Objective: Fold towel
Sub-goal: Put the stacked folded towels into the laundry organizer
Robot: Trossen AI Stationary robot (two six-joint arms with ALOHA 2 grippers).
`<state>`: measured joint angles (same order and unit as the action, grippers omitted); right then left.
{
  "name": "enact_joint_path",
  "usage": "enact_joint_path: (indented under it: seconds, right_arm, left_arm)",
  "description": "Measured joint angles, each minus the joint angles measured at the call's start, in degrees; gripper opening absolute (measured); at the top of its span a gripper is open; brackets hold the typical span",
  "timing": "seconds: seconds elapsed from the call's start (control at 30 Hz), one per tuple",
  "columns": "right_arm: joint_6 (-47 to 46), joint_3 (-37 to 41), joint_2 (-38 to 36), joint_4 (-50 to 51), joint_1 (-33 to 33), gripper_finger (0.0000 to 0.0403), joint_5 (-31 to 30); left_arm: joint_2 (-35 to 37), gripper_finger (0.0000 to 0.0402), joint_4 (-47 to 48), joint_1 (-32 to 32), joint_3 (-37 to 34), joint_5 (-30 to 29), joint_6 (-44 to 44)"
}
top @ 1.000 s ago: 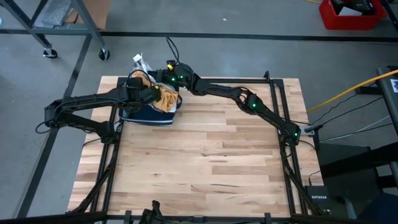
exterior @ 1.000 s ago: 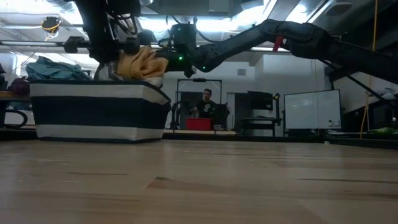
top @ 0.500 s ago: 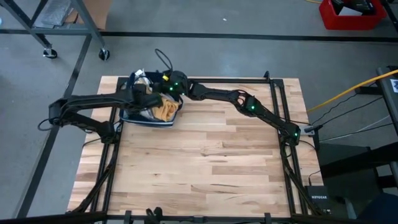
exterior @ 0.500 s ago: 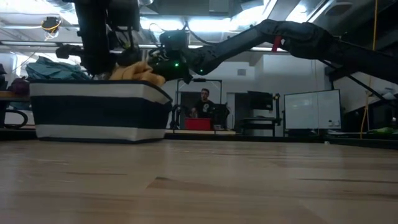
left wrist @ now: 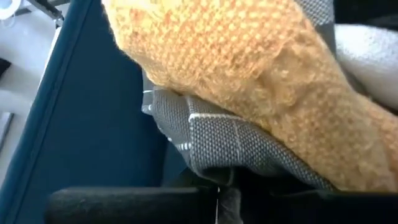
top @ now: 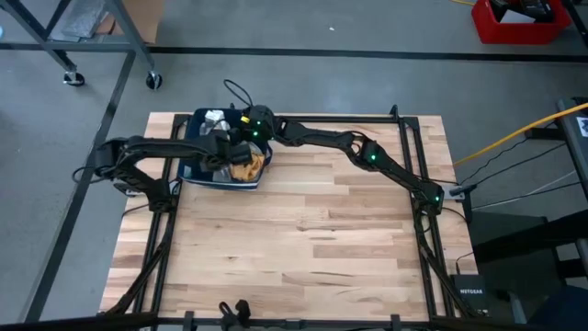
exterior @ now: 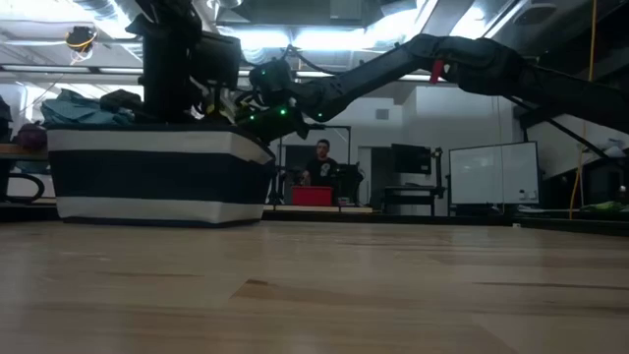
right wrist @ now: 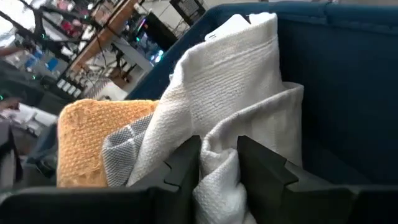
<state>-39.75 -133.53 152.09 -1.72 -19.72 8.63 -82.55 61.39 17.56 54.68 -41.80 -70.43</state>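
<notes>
I see both arms reaching into the navy-and-white basket (top: pixel 188 172) at the tabletop's (top: pixel 303 239) far left corner. My right gripper (right wrist: pixel 216 163) pinches a fold of the white towel (right wrist: pixel 217 93) lying inside. My left gripper (top: pixel 223 150), beside the orange towel (left wrist: pixel 249 68), is nearly closed. The white towel looks soft, light and limp; I'd take it by a corner.

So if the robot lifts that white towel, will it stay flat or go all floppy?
Probably floppy: the white towel already lies crumpled and bunched between the right gripper fingers. It will likely droop and may drag the orange cloth pressed against it in the basket.
</notes>
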Motion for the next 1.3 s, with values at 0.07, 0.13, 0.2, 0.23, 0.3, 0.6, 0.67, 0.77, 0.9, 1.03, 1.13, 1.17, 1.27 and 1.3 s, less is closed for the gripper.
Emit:
enact_joint_path:
  seconds: [0.07,0.13,0.2,0.23,0.3,0.6,0.67,0.77,0.9,1.03,1.13,1.17,1.27,1.3]
  right_arm:
    - [1.37,0.02,0.0,0.36,-0.14,0.0116,0.69]
    - [2.62,0.02,0.0,0.31,-0.14,0.0129,0.78]
    - [3.49,0.02,0.0,0.31,-0.14,0.0148,0.69]
    - [3.67,0.02,0.0,0.31,-0.14,0.0159,0.55]
    - [3.94,0.02,0.0,0.27,-0.12,0.0182,-0.04]
    - [5.56,0.02,-0.28,-2.68,-1.07,0.0227,0.04]
    - [5.53,0.02,-0.63,-4.56,-1.85,0.0225,2.62]
    - [3.21,-0.02,-1.58,-6.81,-3.44,0.0223,7.33]
    - [-3.57,-1.42,-1.97,-8.47,-5.02,0.0223,15.31]
    - [-9.41,-1.38,-2.04,-14.27,-4.88,0.0223,26.62]
    - [-11.22,-1.38,-2.27,-15.21,-3.66,0.0223,30.48]
    - [-11.22,-1.38,-2.27,-15.14,-3.27,0.0223,31.02]
    - [-12.5,-1.38,-2.27,-13.97,-2.6,0.0223,31.72]
    - [-12.53,-1.38,-2.27,-13.24,-2.44,0.0223,31.83]
  left_arm:
    - [-0.08,0.0039,-0.16,0.0,0.0,0.15,2.16]
    - [-0.06,0.0049,-0.15,0.0,0.0,0.38,4.6]
    - [-0.06,0.0062,0.35,0.05,0.0,0.58,5.53]
    - [-0.06,0.007,0.64,0.08,0.0,0.59,5.96]
    - [-0.06,0.0085,1.15,0.11,0.0,0.59,6.4]
    - [1.27,0.0111,9.22,-1.18,4.52,0.71,2.57]
    - [2.74,0.0111,11.41,-1.92,5.8,-0.4,2.49]
    - [5.18,0.0111,12.57,-2.98,6.86,-0.61,2.9]
    - [7.49,0.0111,9.39,-4.2,6.88,-0.84,3.34]
    - [8.09,0.0111,3.44,-4.92,6.88,-0.75,4.76]
    - [7.61,0.0111,-1.44,-4.81,6.88,-0.65,9.34]
    - [7.51,0.0111,-2.46,-4.65,6.86,-0.62,10.67]
    - [6.96,0.0111,-2.14,-4.54,6.73,0.12,12.86]
    - [6.82,0.0111,-1.93,-4.56,6.73,0.58,12.82]
